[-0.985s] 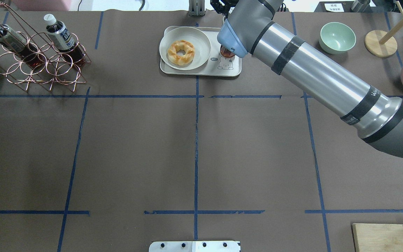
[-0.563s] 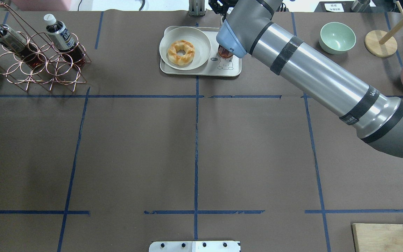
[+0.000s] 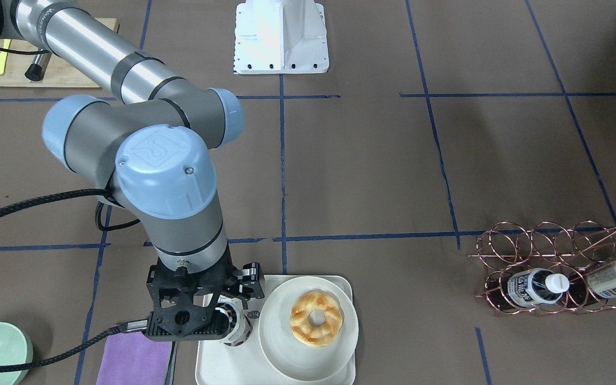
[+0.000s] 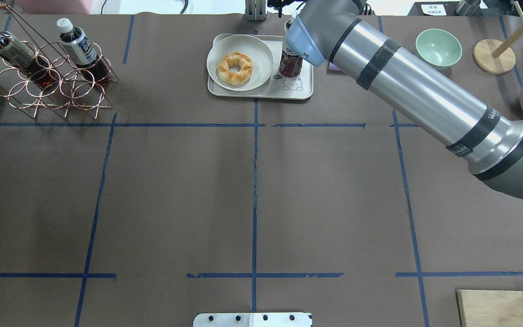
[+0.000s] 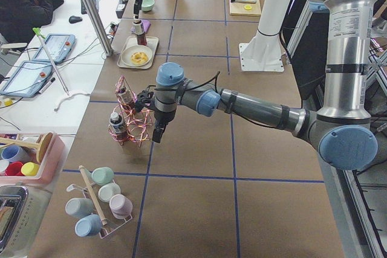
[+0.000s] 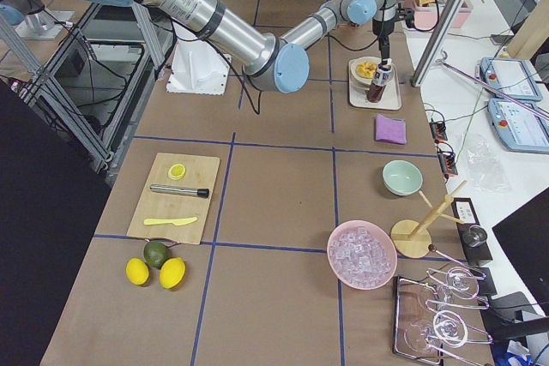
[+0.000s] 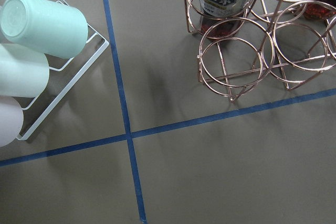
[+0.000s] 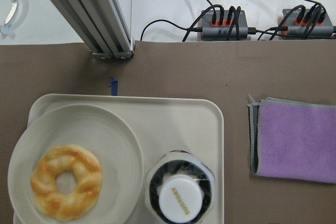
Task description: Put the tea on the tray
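The tea bottle (image 4: 290, 65) stood upright on the cream tray (image 4: 266, 94), at its right end in the overhead view. It was just beside the round plate (image 4: 261, 52), which carried a doughnut (image 4: 234, 68). In the right wrist view its white cap showed from straight above, with no fingers around it. The right gripper (image 3: 205, 293) hung above the bottle with its black linkages spread wide to either side, holding nothing. A purple cloth (image 8: 294, 140) lay on the desk (image 4: 175, 190) near the tray. Two other bottles (image 4: 77, 45) leaned in the copper wire rack (image 4: 48, 86), well apart from the tray. The left gripper (image 5: 157, 136) hung just beside that rack. It was wide open.
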`<state>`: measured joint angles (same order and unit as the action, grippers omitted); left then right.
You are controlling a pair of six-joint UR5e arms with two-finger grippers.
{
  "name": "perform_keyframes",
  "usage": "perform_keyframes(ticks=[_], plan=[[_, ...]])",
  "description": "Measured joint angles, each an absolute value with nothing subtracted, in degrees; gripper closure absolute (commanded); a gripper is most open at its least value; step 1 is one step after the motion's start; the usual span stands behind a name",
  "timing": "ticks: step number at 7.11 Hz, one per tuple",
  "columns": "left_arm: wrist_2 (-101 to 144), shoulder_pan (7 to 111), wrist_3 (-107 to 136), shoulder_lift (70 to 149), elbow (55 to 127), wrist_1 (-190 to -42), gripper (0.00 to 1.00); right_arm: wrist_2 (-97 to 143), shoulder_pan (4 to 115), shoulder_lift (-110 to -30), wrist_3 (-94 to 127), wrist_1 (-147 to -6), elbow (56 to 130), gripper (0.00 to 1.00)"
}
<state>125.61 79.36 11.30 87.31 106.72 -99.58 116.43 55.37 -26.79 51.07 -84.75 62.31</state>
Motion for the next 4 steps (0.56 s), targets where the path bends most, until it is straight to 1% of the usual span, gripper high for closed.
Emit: perform_keyframes(ticks=[1, 3, 4], plan=[[125.68, 79.48, 11.17, 87.2, 106.66, -99.52, 0.0, 120.97, 58.14, -30.88, 50.0, -86.31, 68.29, 0.0], [126.67, 81.02, 11.06, 86.73, 105.98, -98.95, 0.0, 125.19, 62.54, -44.84, 42.34, -94.82, 88.07, 0.0], [129.2, 82.81, 11.02, 86.5, 104.18, -98.69, 0.0, 125.73, 64.88, -52.51, 36.15, -99.65, 97.53, 0.0]])
